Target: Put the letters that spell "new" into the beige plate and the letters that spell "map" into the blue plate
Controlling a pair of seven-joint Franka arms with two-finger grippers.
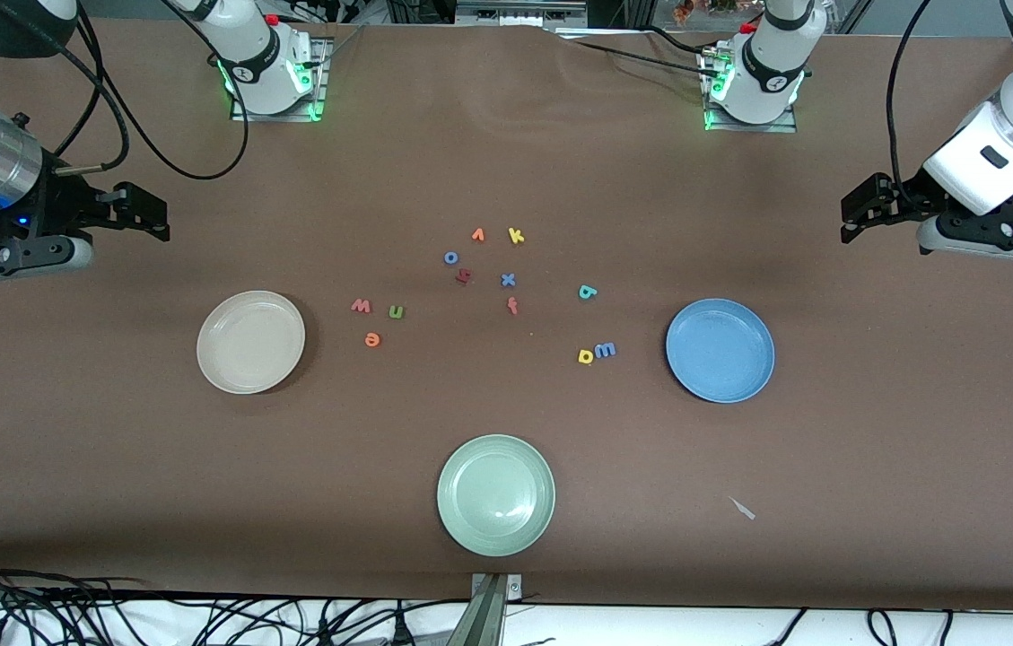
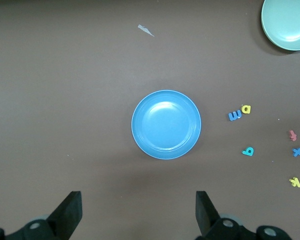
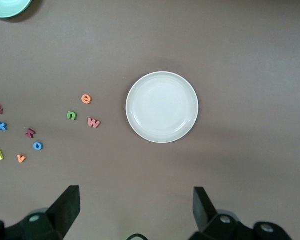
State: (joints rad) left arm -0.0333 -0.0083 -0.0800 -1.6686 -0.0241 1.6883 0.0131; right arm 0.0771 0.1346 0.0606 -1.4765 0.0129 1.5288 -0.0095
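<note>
The beige plate (image 1: 250, 341) (image 3: 162, 107) lies toward the right arm's end, bare. Beside it, toward the table's middle, are the salmon w (image 1: 361, 306) (image 3: 94, 122), green n (image 1: 396, 311) (image 3: 71, 115) and orange e (image 1: 371, 339) (image 3: 86, 99). The blue plate (image 1: 720, 350) (image 2: 166, 125) sits toward the left arm's end, with the blue m (image 1: 606, 350) (image 2: 234, 116) touching the yellow letter (image 1: 586, 356) (image 2: 246, 109) and the teal letter (image 1: 588, 292) (image 2: 248, 151) nearby. My right gripper (image 1: 147, 215) (image 3: 136, 207) hovers open over bare table by the beige plate. My left gripper (image 1: 860, 211) (image 2: 138, 210) hovers open by the blue plate.
A pale green plate (image 1: 495, 494) sits near the front edge. At the table's middle lie an orange v (image 1: 477, 235), yellow k (image 1: 516, 236), blue o (image 1: 450, 257), blue x (image 1: 508, 280), red f (image 1: 512, 306) and a dark red letter (image 1: 463, 276). A paper scrap (image 1: 743, 509) lies near the front.
</note>
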